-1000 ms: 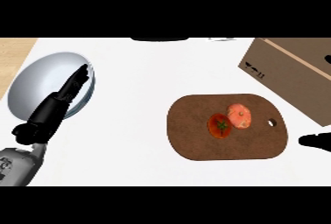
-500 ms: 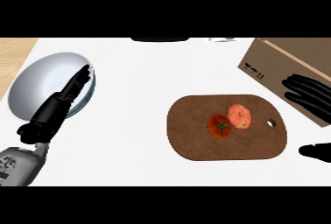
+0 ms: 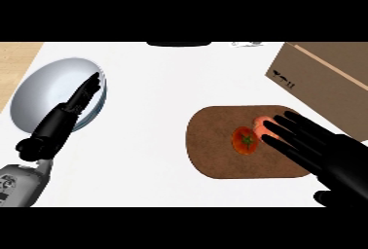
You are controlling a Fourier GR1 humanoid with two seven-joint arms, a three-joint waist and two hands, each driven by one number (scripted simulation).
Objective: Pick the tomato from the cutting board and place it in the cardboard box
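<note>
Sitting mid-board on the brown oval wooden cutting board point(image 3: 212, 156), the small red round tomato with a green stem point(image 3: 246, 140) is just left of the black right robot hand point(image 3: 332, 158), whose straight spread fingers hold nothing, so that hand's obviously the nearer one.

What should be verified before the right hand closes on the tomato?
1. Tomato on cutting board: ok.
2. Right hand open, fingertips at the tomato's right edge: ok.
3. Fingers curled round the tomato: not ok, not yet.
4. Pinkish item clear of the fingers: cannot tell.
5. Cardboard box top open: cannot tell.
6. Left hand out of the way, over the silver bowl: ok.
</note>
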